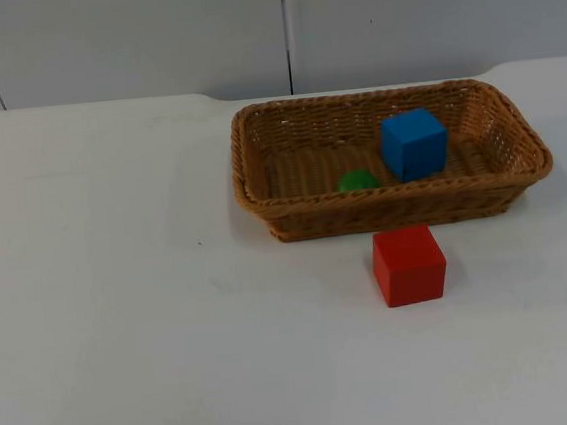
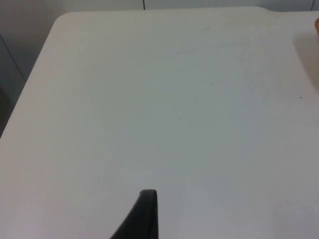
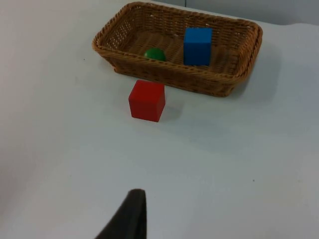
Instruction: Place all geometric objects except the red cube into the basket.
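Checking done: blue cube [image 1: 414, 144] and green piece [image 1: 358, 180] in basket [image 1: 263, 206]; red cube [image 1: 408, 265] outside. Keep both arms clear; can't tell either pincer's state.

The basket [image 1: 395, 205] is tan-brown wicker with a tight woven pattern. Inside it sit a plain blue cube [image 1: 414, 144] and a green ball [image 1: 358, 180]. A solid red cube [image 1: 408, 265] stands on the white bench [image 1: 123, 318], under a grey wall [image 1: 126, 42].
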